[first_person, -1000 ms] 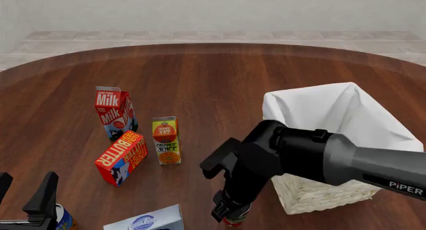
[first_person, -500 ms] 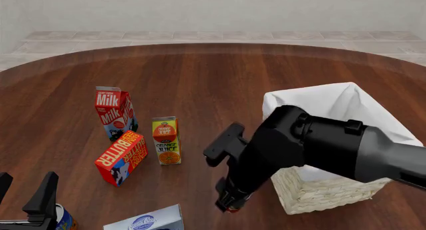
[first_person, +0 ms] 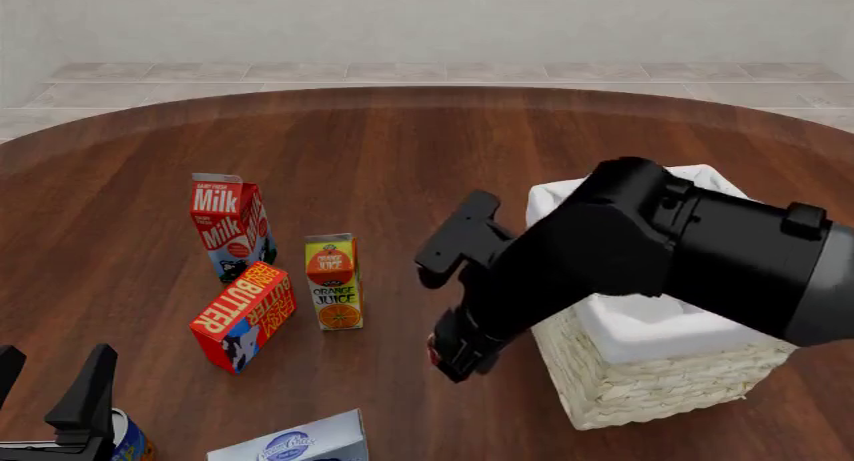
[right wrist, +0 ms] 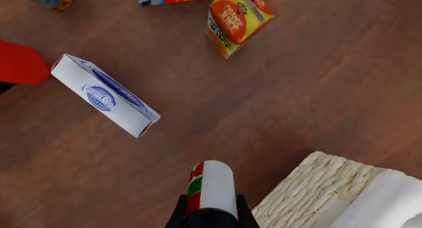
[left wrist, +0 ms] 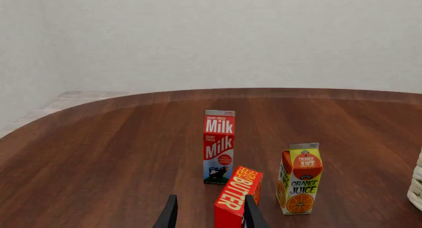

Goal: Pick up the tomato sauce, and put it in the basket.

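Round dark wood table (first_person: 400,151), pale tiled floor and plain wall behind. Near left, the left gripper (first_person: 54,406) sits low with fingers spread wide, holding nothing, a blue can half cut off beside it. Milk (first_person: 227,226), butter (first_person: 244,314), and juice (first_person: 332,281) cartons stand mid-left. The right gripper (right wrist: 209,215) is clamped on the tomato sauce (right wrist: 209,188), lifted just left of the basket (first_person: 641,381); the arm hides most of it.
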Motion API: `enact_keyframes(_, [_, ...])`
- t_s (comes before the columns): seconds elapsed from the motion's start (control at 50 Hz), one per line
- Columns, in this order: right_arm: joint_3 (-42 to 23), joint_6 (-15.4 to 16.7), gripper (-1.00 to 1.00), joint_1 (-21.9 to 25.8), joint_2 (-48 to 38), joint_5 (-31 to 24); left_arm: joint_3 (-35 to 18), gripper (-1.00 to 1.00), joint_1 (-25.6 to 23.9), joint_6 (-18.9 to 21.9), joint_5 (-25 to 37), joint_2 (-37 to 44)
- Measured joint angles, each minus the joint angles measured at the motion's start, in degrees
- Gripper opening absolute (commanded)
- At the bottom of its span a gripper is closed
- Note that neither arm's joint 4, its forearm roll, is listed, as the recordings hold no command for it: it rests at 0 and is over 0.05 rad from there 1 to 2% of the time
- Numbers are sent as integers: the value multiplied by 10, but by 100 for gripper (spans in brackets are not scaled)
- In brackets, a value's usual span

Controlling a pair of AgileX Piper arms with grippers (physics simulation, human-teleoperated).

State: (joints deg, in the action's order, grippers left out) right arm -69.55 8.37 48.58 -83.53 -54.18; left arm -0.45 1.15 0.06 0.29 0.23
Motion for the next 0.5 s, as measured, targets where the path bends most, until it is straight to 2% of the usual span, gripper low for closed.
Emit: enact_keyframes(0.5, [-63,78,-100,-24,45,-5,0,100,0,0,0,0])
